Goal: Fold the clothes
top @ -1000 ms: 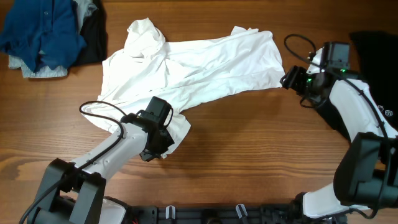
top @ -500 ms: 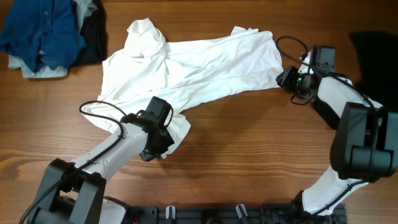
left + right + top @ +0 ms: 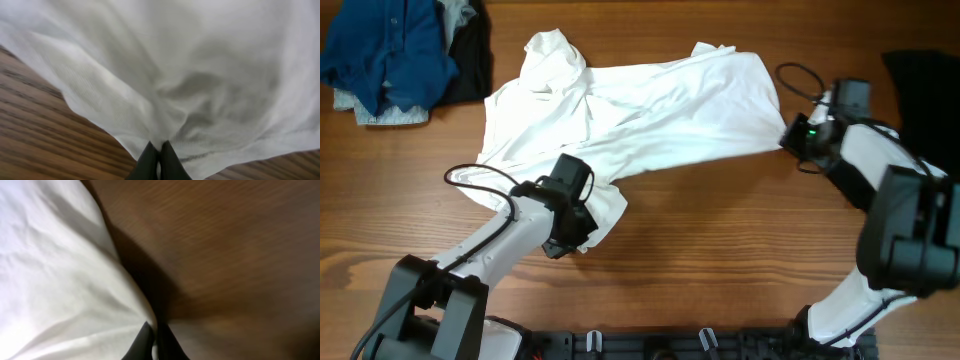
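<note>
Your white shirt (image 3: 640, 110) is thin, soft and heavily wrinkled, an irregular long shape lying mid-surface. Its long axis runs left to right, the right end tilted farther away. Your left end effector (image 3: 160, 156) is pinched fully closed on the near hem. Your right end effector (image 3: 155, 341) is clamped on the right corner. A rumpled blue pile (image 3: 385, 50) sits far left and a black garment (image 3: 920, 75) far right, on the wood-grain surface (image 3: 720, 230).

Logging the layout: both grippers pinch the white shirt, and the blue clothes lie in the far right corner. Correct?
No. The overhead view shows the blue clothes in the far left corner. The left gripper and right gripper do both pinch the white shirt.
</note>
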Controlling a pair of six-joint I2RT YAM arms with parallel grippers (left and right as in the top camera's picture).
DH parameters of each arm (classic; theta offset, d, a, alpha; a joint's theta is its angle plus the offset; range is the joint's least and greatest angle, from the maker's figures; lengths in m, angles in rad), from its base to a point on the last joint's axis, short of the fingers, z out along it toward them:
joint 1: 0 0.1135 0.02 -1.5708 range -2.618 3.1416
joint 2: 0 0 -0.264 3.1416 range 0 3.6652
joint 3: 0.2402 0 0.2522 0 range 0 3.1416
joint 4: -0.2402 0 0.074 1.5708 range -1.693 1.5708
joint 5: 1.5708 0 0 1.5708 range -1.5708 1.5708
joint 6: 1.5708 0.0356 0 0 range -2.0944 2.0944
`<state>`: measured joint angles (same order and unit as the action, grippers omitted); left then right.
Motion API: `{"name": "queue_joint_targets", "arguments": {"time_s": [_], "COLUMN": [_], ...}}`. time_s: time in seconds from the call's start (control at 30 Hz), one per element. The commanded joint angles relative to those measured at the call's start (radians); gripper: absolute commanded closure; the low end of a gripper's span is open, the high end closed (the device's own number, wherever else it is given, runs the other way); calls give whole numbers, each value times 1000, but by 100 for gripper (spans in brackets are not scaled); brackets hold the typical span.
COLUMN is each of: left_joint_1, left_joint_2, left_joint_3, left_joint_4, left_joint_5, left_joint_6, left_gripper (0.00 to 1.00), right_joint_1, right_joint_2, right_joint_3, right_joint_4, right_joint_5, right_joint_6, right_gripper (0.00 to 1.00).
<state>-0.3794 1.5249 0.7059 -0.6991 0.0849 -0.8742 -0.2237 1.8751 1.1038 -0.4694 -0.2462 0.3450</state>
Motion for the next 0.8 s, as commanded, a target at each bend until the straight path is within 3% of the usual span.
{"name": "queue_joint_targets", "arguments": {"time_s": [0.0, 0.13, 0.3, 0.77], "left_joint_1": [79, 149, 190, 195], "left_joint_2": [7, -38, -132, -214], "left_joint_3": [-23, 10, 66, 73], "left_joint_4": [-43, -86, -117, -117], "left_joint_5": [-21, 1, -1, -83], "left_joint_6": [33, 136, 219, 239], "left_gripper": [96, 96, 96, 96], "right_joint_1": [-123, -208, -166, 267], "right_joint_2": [-153, -245, -273, -44], "right_joint_3": [120, 236, 275, 272], "right_joint_4": [-121, -316, -425, -443], "right_joint_5": [46, -20, -21, 61], "right_joint_6": [-111, -163, -241, -213], "right_gripper": [96, 96, 95, 92]}}
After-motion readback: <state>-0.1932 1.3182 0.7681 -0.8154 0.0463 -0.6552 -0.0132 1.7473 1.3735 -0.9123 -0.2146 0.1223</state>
